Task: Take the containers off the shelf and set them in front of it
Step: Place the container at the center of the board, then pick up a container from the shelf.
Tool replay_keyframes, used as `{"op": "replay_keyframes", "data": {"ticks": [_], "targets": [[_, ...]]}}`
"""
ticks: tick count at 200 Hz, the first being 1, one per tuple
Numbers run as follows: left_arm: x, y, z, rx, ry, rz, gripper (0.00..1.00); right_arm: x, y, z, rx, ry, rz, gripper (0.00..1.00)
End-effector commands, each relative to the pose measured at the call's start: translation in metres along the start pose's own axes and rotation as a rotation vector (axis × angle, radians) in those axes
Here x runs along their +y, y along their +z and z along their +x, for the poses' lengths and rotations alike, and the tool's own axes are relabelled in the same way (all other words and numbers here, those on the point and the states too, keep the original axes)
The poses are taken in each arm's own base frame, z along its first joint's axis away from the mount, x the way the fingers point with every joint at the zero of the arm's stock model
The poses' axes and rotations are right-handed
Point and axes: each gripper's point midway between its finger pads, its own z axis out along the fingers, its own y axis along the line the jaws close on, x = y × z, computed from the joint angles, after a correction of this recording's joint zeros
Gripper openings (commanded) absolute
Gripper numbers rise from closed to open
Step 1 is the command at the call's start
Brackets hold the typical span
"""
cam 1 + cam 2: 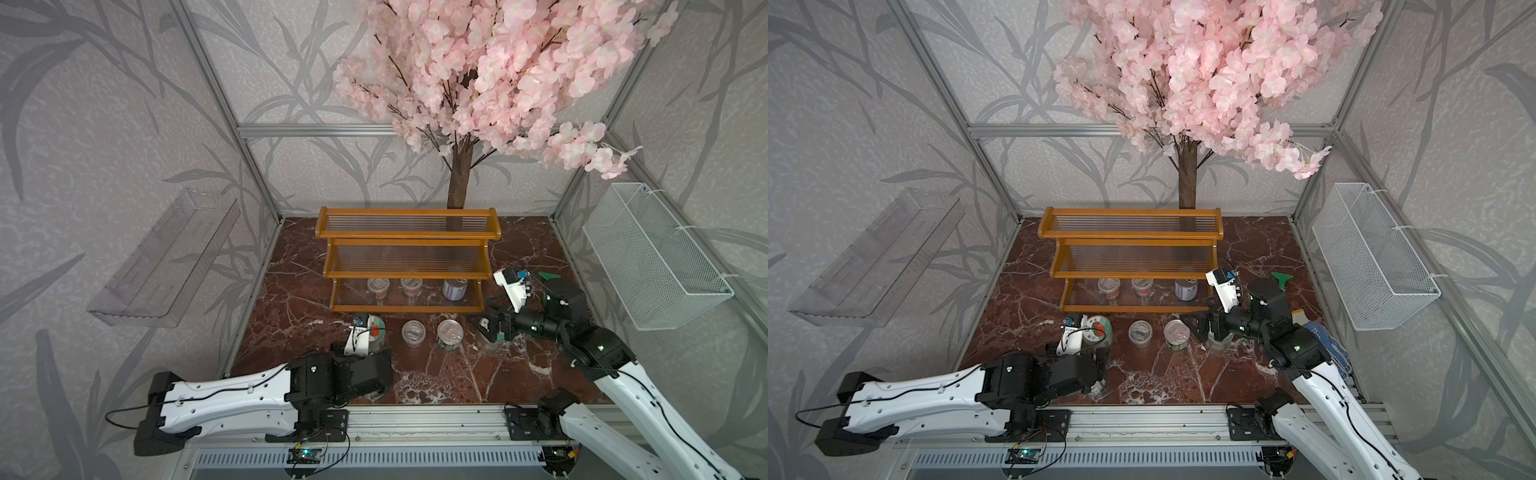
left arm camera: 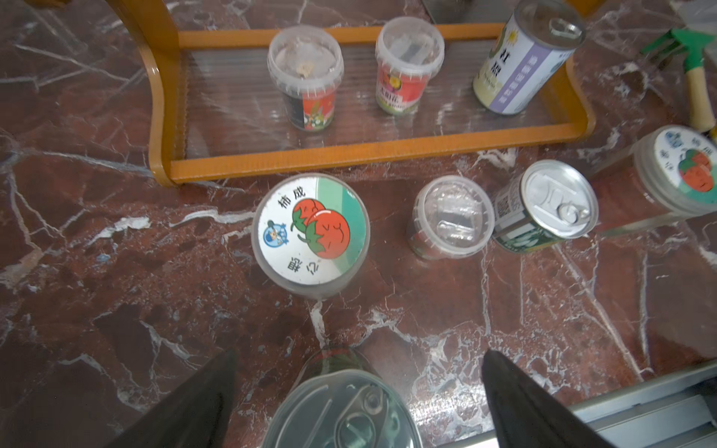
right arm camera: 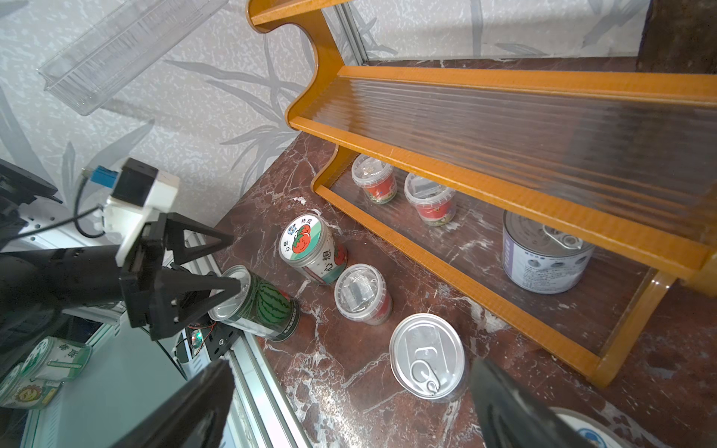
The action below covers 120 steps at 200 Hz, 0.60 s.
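Observation:
The orange wooden shelf (image 1: 409,242) holds two clear cups (image 2: 306,77) (image 2: 407,66) and a purple tin (image 2: 520,62) on its lowest tier. In front of it stand a tomato-lid jar (image 2: 310,229), a clear cup (image 2: 450,217), a silver-topped tin (image 2: 551,201) and a second tomato-lid jar (image 2: 683,170). My left gripper (image 2: 360,353) is open, its jaws clear on both sides of a watermelon tin (image 3: 267,306) standing near the table's front edge. My right gripper (image 3: 352,360) hangs open beside the second jar (image 3: 586,430), holding nothing.
A green hand rake (image 1: 548,276) lies right of the shelf. A clear tray (image 1: 166,257) hangs on the left wall and a white wire basket (image 1: 652,253) on the right. The blossom tree trunk (image 1: 457,178) stands behind the shelf. A metal rail (image 1: 415,419) borders the front.

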Motion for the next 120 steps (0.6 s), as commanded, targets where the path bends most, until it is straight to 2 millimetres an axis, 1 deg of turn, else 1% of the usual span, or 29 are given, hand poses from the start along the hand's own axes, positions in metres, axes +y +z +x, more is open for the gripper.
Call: {"op": "replay_keyframes", "data": {"ticks": [1,18,32,45,59,85,102,120], "targets": [[0.008,-0.014,-0.03,-0.089,0.03,-0.043,1.0,0.001,-0.002,-0.006,-0.016,-0.027,0.008,0.99],[-0.001,-0.009,-0.045,-0.114,0.049,-0.017,1.0,0.0,-0.001,-0.008,-0.02,-0.028,0.005,0.99],[-0.007,0.006,-0.058,-0.113,0.05,0.016,1.0,0.001,0.001,-0.01,-0.023,-0.027,0.0,0.99],[-0.006,0.019,-0.072,-0.126,0.063,0.017,1.0,0.002,0.0,-0.012,-0.029,-0.032,-0.003,0.99],[-0.005,0.035,-0.083,-0.126,0.087,0.013,1.0,0.002,-0.001,-0.014,-0.034,-0.035,0.002,0.99],[-0.003,0.069,-0.088,-0.113,0.09,0.048,1.0,0.002,-0.002,-0.015,-0.039,-0.038,0.008,0.99],[-0.001,0.087,-0.09,-0.103,0.113,0.062,1.0,0.001,-0.003,-0.017,-0.049,-0.042,0.017,0.99],[0.007,0.109,-0.085,-0.068,0.122,0.053,1.0,-0.001,-0.003,-0.017,-0.056,-0.04,0.027,0.99]]}}
